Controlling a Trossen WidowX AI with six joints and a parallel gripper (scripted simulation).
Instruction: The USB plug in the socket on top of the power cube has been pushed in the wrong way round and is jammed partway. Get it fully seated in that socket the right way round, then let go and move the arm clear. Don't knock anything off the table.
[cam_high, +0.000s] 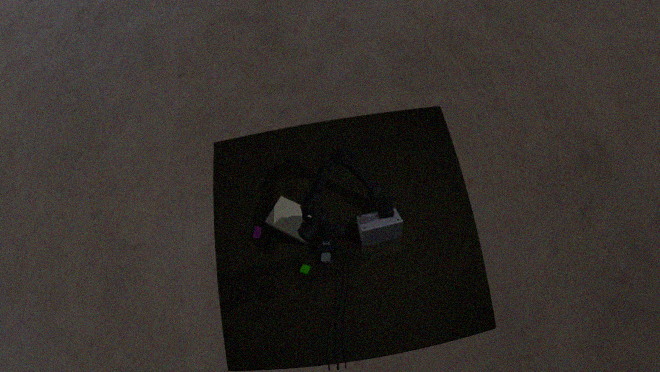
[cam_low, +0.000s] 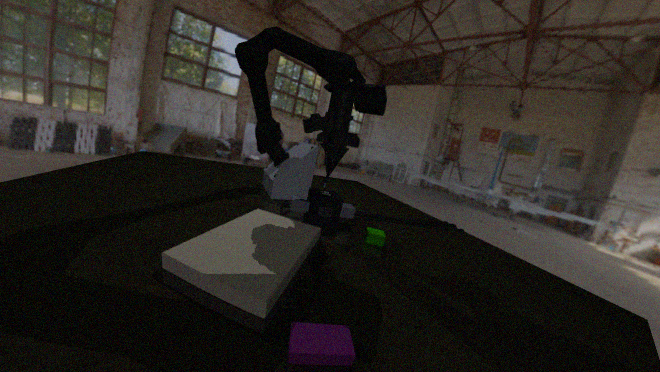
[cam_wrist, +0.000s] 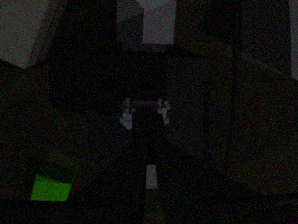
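Only topside: arm base (cam_high: 380, 226) beyond gripper (cam_high: 326, 245).

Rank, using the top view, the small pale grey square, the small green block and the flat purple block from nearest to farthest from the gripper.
1. Small pale grey square: just below the gripper in the picture.
2. Small green block: below and to the left.
3. Flat purple block: far left, past the white slab.
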